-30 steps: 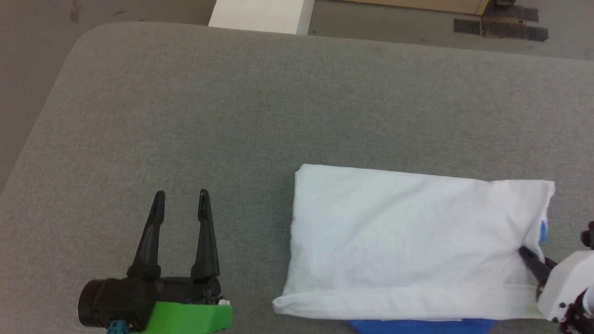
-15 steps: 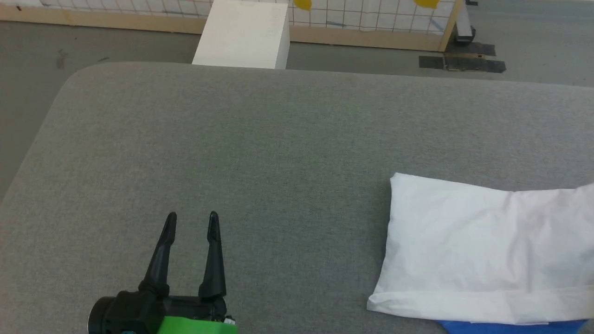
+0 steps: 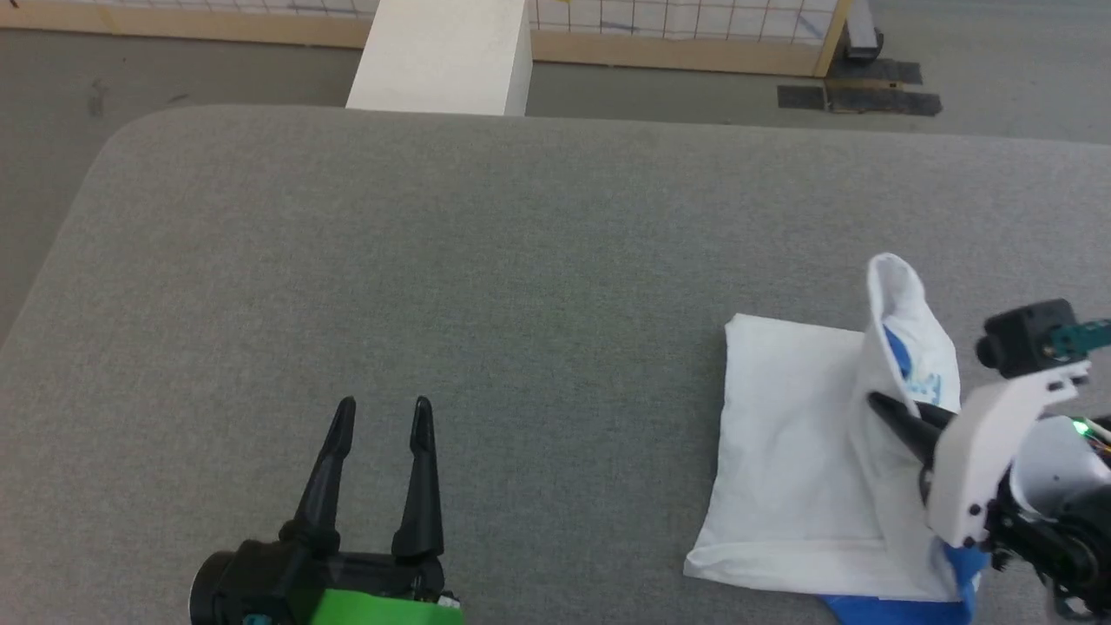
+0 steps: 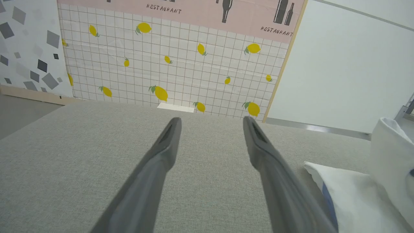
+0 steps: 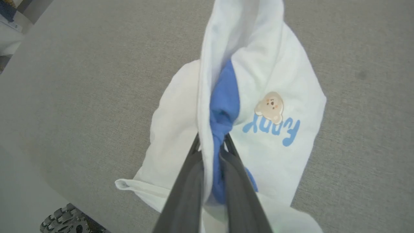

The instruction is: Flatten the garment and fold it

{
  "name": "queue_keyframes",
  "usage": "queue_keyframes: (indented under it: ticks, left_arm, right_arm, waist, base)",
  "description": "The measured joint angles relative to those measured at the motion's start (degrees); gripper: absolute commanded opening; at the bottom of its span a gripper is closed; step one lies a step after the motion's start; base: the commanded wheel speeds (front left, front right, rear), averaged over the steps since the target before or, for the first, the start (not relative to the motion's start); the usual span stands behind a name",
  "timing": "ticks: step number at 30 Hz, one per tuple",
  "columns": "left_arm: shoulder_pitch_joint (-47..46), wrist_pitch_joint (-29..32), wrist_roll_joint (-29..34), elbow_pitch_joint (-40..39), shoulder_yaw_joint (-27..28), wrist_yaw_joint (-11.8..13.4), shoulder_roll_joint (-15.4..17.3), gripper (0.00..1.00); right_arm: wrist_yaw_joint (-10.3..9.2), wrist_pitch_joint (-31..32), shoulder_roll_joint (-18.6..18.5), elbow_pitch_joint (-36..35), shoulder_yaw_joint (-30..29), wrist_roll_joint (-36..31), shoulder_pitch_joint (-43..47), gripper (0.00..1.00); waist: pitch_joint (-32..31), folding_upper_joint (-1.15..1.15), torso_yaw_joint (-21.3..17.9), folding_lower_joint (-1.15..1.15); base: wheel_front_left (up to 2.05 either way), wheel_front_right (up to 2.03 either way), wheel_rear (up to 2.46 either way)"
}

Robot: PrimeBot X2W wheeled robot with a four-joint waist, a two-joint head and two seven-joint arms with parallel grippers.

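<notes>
Slippage risk: right gripper (image 5: pixel 212 142) clamped on raised garment (image 5: pixel 275 64), perhaps catching too few layers; left gripper (image 3: pixel 384 406) spread wide, empty, no support.

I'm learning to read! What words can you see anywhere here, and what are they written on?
"RESTAURANT": printed twice on the pink wall banner, next to the bottle drawings.
"Funny", I think: blue letters on the white garment, beside a small bear picture. They show upside down in the right wrist view and the cloth is creased, so I'm not fully sure.
I can't read any other words or numbers.
</notes>
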Motion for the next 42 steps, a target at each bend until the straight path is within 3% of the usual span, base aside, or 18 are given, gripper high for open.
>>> queue_keyframes:
  ticks: [4, 15, 16, 17, 18, 22, 26, 34, 37, 42]
  left_arm:
    - [-1.0, 0.0, -0.5, 0.3, -0.3, 0.5, 0.0, 1.0]
    - [-3.5, 0.0, -1.9, 1.5, -1.9, 1.4, -0.1, 1.0]
    - [-3.7, 0.0, -2.1, 1.6, -1.8, 1.4, -0.1, 1.0]
    - [-3.9, 0.0, -2.3, 1.8, -1.8, 1.4, -0.1, 1.0]
    - [-4.0, 0.0, -2.5, 2.1, -1.8, 1.4, -0.1, 1.0]
    - [-4.1, 0.0, -3.1, 3.0, -1.6, 1.4, -0.1, 1.0]
    - [-3.9, 0.0, -3.1, 3.2, -0.8, 1.4, -0.1, 1.0]
    - [-3.4, 0.0, -2.8, 2.6, 0.3, 0.8, -0.1, 1.0]
    - [-3.4, 0.0, -2.3, 2.2, 0.5, 0.4, -0.1, 1.0]
    - [-3.4, 0.0, -0.9, 2.4, 0.3, -0.1, -0.1, 1.0]
  right_arm:
    - [0.0, -0.1, 0.8, 2.6, 3.8, -0.3, -2.8, 0.0]
    - [0.0, -3.6, 2.9, 18.3, 10.6, -5.7, -7.9, 0.0]
    - [0.0, -4.1, 3.2, 19.5, 10.7, -6.1, -8.3, 0.08]
    - [0.0, -4.6, 3.6, 20.6, 10.9, -6.6, -8.8, 0.41]
    - [0.0, -4.9, 3.9, 21.4, 11.0, -6.8, -9.1, 1.0]
    - [0.0, -6.5, 5.2, 22.9, 11.9, -6.1, -9.6, 1.0]
    - [0.0, -7.2, 3.9, 20.1, 10.4, -2.7, -9.3, 1.0]
    - [0.0, -8.7, -1.2, 8.5, -5.8, -0.4, -1.4, 1.0]
    - [-0.01, -8.3, -0.4, 5.7, -10.3, -0.4, 2.8, 1.0]
    - [0.0, -7.6, 3.4, 5.1, -11.5, -0.6, 4.2, 1.0]
  waist:
    - [1.1, 0.0, 1.1, 0.0]
    - [3.5, 0.0, 4.3, 0.0]
    - [3.6, 0.0, 4.4, 0.0]
    - [3.7, 0.0, 4.5, 0.0]
    - [3.7, 0.0, 4.6, 0.0]
    - [2.9, 0.0, 4.2, 0.0]
    - [1.7, 0.0, 3.2, 0.0]
    - [0.9, 0.0, 0.7, 0.0]
    - [1.4, 0.0, 0.4, 0.0]
    - [2.4, 0.0, 0.4, 0.0]
  base:
    - [0.0, 0.0, 0.0]
    - [0.0, 0.0, 0.0]
    - [0.0, 0.0, 0.0]
    - [0.0, 0.0, 0.0]
    - [0.0, 0.0, 0.0]
    - [0.0, 0.0, 0.0]
    - [0.0, 0.0, 0.0]
    - [0.0, 0.0, 0.0]
    - [0.0, 0.0, 0.0]
    - [0.0, 0.0, 0.0]
